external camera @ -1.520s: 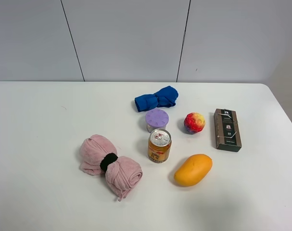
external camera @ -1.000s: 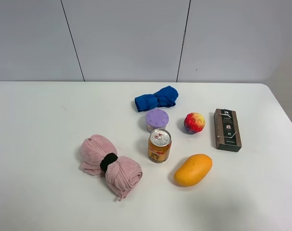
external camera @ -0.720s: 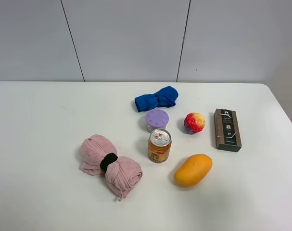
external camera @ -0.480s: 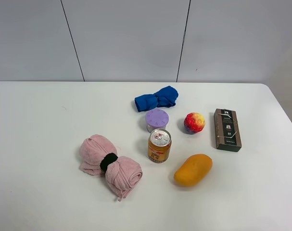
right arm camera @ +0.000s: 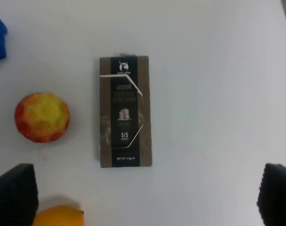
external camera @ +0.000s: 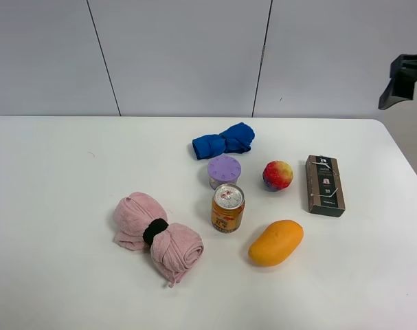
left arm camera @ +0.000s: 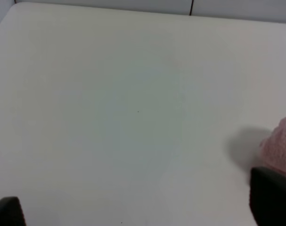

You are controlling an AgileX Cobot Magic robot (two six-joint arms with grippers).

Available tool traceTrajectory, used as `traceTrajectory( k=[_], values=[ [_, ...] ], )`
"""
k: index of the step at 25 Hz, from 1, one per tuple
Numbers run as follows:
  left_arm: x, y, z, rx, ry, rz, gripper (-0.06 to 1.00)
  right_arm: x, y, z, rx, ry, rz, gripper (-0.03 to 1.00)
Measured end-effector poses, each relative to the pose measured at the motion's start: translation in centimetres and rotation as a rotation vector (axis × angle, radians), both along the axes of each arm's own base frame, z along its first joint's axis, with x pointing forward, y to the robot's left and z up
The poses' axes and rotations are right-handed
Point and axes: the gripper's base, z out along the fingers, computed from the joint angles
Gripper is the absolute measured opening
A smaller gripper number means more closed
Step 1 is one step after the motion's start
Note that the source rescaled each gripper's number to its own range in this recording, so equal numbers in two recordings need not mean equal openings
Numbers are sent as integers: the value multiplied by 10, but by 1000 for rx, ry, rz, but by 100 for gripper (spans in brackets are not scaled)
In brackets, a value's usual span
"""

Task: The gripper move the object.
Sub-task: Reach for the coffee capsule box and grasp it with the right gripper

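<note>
The dark-brown flat box (external camera: 325, 185) with white print lies on the white table at the right, beside the mango (external camera: 276, 242). In the right wrist view the box (right arm camera: 125, 111) lies flat, straight below the camera. My right gripper (right arm camera: 143, 200) is open, high above it, and empty, its dark fingertips (right arm camera: 13, 193) showing at two corners. A black part of the right arm (external camera: 404, 79) shows at the top right of the exterior view. My left gripper (left arm camera: 139, 209) is open and empty over bare table, beside the pink towel (left arm camera: 280, 149).
A red-yellow ball (external camera: 277, 174) lies just left of the box, also in the right wrist view (right arm camera: 42, 117). An orange-gold can (external camera: 227, 207), a purple cup (external camera: 224, 171), a blue cloth (external camera: 224, 141) and the pink towel (external camera: 156, 235) lie further left. The table's right edge (external camera: 402, 159) is near the box.
A black part of the right arm has come into the top right of the exterior view. The objects on the table have not moved.
</note>
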Motion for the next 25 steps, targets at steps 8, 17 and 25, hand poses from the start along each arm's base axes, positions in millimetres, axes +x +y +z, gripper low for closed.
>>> traceTrajectory(
  k=[8,17,25],
  values=[
    [0,0,0,0,0,0,100,59,8,-70,34,162,3,80],
    [0,0,0,0,0,0,100,91,11,-129,38,275,-1,80],
    [0,0,0,1,0,0,100,104,12,-157,39,296,2,90]
  ],
)
